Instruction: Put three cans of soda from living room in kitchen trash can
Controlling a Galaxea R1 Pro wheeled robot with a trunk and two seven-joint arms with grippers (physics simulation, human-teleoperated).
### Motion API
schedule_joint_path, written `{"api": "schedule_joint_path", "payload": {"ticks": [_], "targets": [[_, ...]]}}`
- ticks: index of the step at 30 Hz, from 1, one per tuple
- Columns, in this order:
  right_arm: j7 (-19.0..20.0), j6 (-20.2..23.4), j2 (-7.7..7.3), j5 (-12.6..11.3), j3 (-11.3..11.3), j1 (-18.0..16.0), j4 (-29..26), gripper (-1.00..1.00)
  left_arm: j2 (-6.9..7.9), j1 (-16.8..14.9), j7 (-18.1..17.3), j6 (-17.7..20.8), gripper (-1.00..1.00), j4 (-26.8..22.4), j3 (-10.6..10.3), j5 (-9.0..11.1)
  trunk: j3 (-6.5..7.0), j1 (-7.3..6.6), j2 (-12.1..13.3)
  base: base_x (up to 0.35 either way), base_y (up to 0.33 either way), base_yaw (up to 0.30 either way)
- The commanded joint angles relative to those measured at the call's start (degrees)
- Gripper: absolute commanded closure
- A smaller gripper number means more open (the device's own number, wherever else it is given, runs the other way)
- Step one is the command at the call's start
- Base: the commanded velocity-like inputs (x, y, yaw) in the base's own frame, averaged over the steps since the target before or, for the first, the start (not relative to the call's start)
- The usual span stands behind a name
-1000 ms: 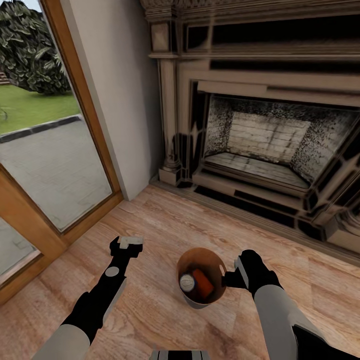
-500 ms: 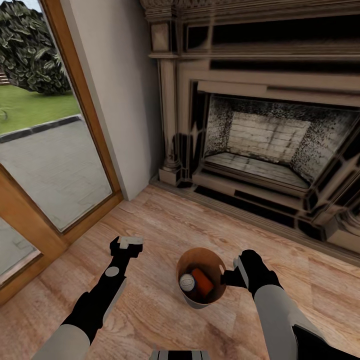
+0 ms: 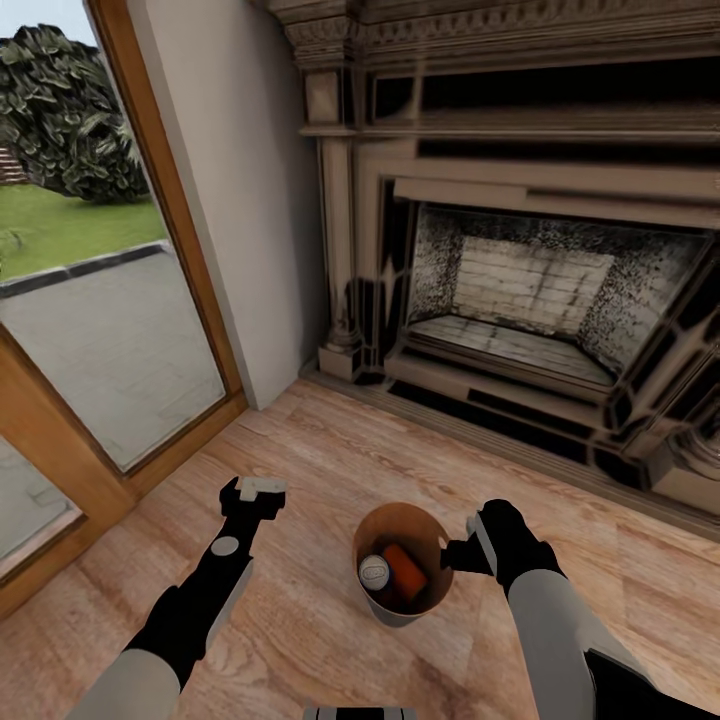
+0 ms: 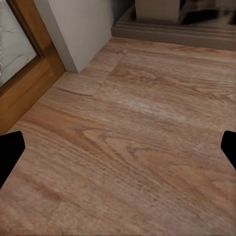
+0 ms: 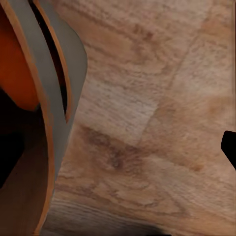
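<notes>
The right pincer [image 3: 455,556] is open around the rim of the tash can [image 3: 375,604], on the wood floor [image 3: 330,450] by the fireplace [image 3: 520,290], two cans of soda [image 3: 390,570] visible inside. Left pincer [image 3: 258,490] is spread, empty. The tash can stands upright, not held.

head looks down at wood floor [image 3: 330,450], wrists close above it

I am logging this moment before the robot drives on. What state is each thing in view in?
Trash can: upright, not held, on the wood floor.
Dark blue soda can: inside the bin, silvery top up.
Orange soda can: inside the bin, leaning.
Right gripper: open around the bin's rim.
Left gripper: open, empty.
Fireplace: unlit.
</notes>
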Motion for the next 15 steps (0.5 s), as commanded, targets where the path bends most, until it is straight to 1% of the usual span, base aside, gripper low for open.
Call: {"api": "schedule_joint_path", "payload": {"ticks": [1,15], "targets": [[0.0,0.0,0.01,0.01,0.0,0.0,0.0,-1.0,0.0,0.0,0.01,0.0,-1.0,0.27,-0.02,0.0,0.23,-0.02,0.02,0.0,0.0,0.0],[-0.01,-0.02,0.01,0.01,0.01,0.0,0.0,-1.0,0.0,-0.02,-0.12,0.01,-1.0,1.3,-0.09,0.08,3.33,-0.38,0.2,0.0,0.0,0.0]]}}
